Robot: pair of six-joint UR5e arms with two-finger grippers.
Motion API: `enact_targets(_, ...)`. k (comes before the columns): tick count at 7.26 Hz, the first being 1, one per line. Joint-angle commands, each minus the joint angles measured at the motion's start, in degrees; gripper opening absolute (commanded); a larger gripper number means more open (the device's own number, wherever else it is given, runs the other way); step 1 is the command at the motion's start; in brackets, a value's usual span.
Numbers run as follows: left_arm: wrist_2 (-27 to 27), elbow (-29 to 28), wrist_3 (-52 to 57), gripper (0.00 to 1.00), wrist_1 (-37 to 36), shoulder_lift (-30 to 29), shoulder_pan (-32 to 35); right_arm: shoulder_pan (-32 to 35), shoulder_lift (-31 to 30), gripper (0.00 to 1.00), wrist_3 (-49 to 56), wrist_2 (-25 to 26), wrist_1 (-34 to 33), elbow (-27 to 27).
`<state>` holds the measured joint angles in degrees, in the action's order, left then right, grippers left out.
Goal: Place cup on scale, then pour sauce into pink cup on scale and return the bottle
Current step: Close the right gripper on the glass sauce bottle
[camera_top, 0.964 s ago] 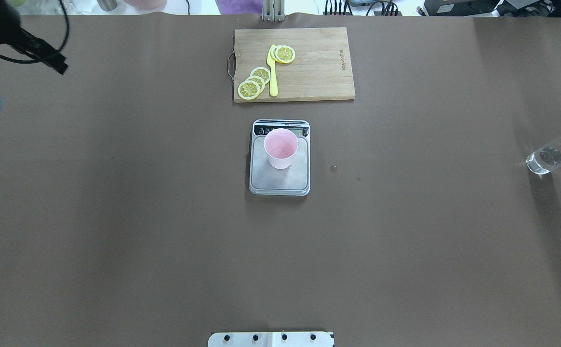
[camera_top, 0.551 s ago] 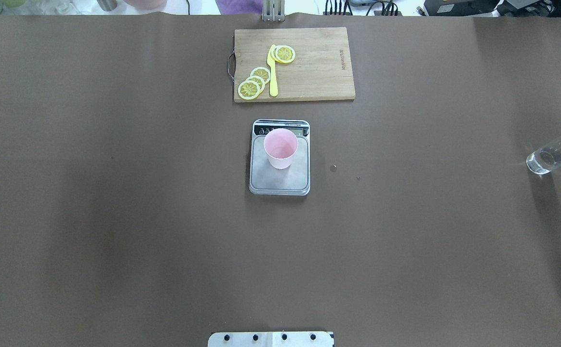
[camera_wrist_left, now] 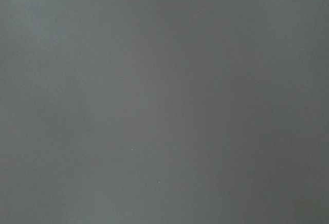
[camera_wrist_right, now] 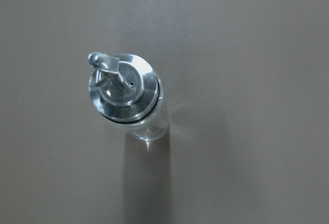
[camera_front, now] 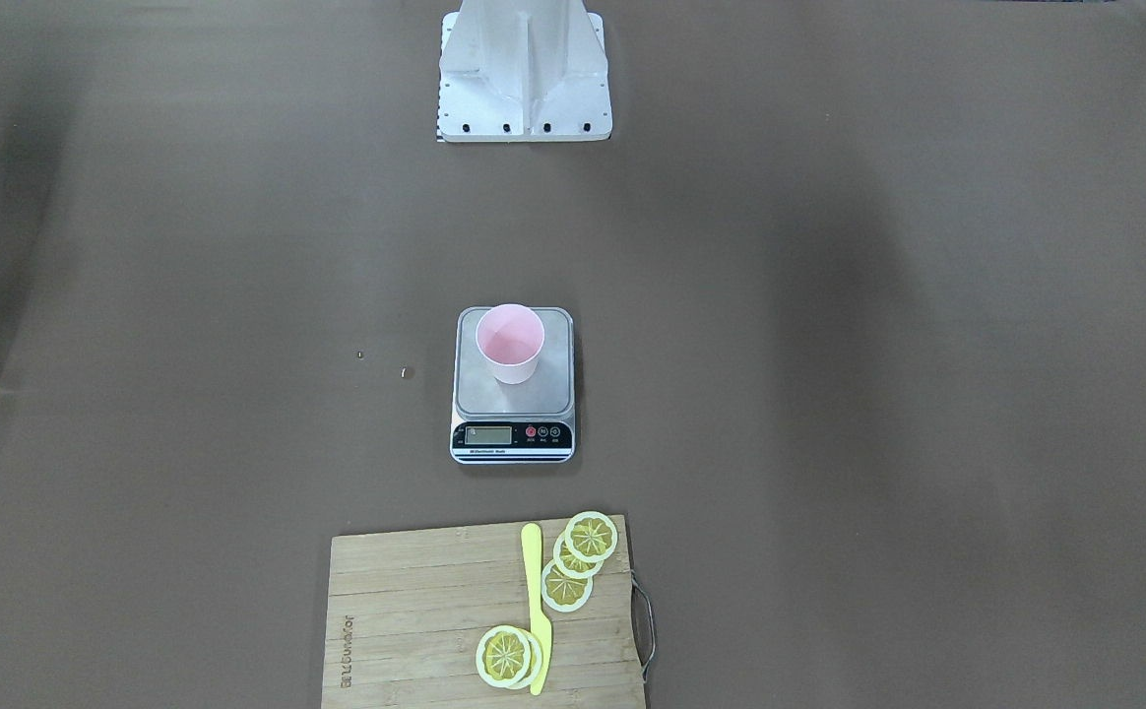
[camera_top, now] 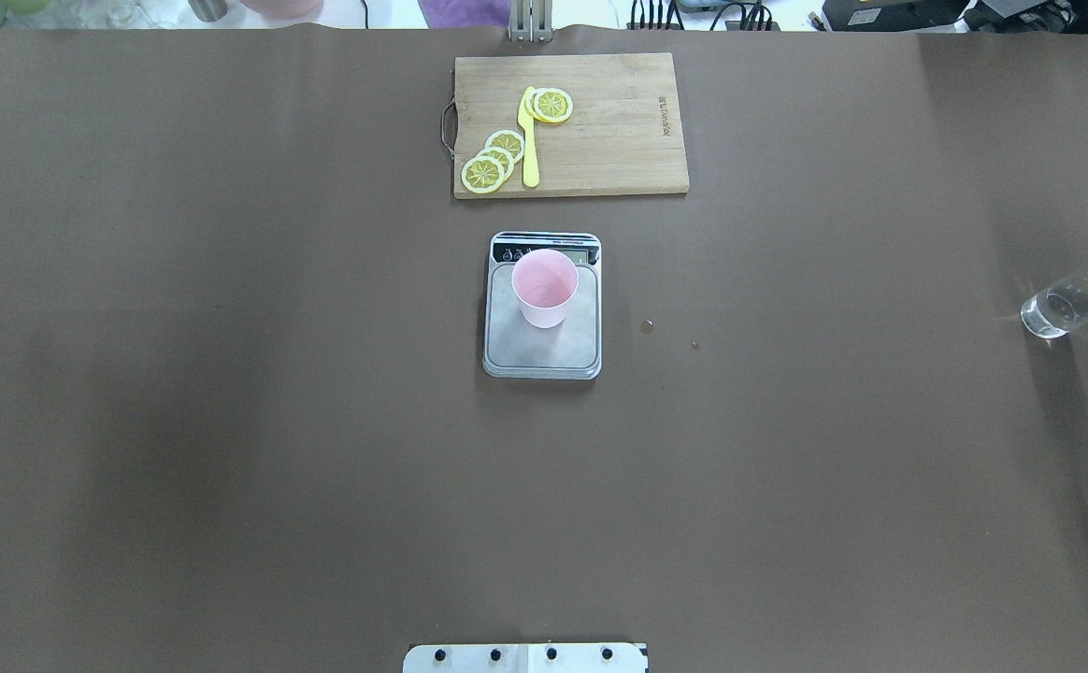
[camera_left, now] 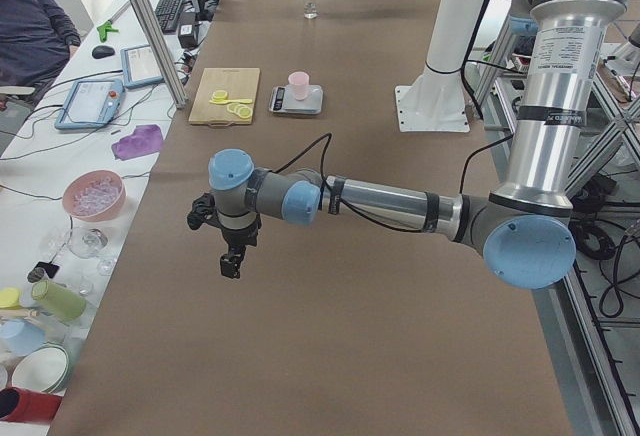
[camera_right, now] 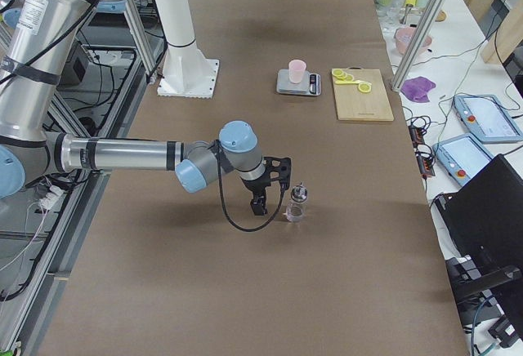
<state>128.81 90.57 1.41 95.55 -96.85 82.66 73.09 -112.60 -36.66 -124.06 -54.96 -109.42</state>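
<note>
Brown-papered bench (camera_top: 226,421): the cup (camera_top: 544,285) stands upright on the scale (camera_top: 542,353); the bottle (camera_right: 294,206) stands just beside the right end effector (camera_right: 259,206), the left end effector (camera_left: 231,264) well apart. Both are empty and the left one is open; whether the right one is open, I cannot tell.

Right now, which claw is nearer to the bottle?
Right. The right claw is close beside the bottle; the left claw is over the opposite end of the table, far from it.

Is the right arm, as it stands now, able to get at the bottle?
Probably yes. The right claw hangs just beside the bottle, which stands upright on the table with nothing between them. Whether the claw is open, I cannot tell.
</note>
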Motion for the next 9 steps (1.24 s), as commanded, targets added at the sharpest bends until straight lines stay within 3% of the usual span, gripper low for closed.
enact_targets(1,0.7,0.1,0.0,0.98,0.4,1.0,0.0,-2.0,-1.4,1.0,-2.3,2.9,3.1,0.1)
enact_targets(4,1.4,0.5,0.0,0.98,0.9,1.9,0.0,-11.5,-1.4,1.0,-13.6,13.1,9.8,1.5)
enact_targets(6,1.4,0.6,0.0,0.98,0.9,2.1,0.0,-17.0,-1.4,1.0,-18.1,20.6,17.6,6.0)
enact_targets(7,1.4,0.7,-0.1,0.98,0.9,2.1,0.0,-17.7,-1.4,1.0,-18.2,22.6,22.7,9.3)
enact_targets(9,1.4,0.7,-0.1,0.98,1.0,2.1,0.0,-19.0,-1.3,1.0,-18.3,24.7,26.2,11.2)
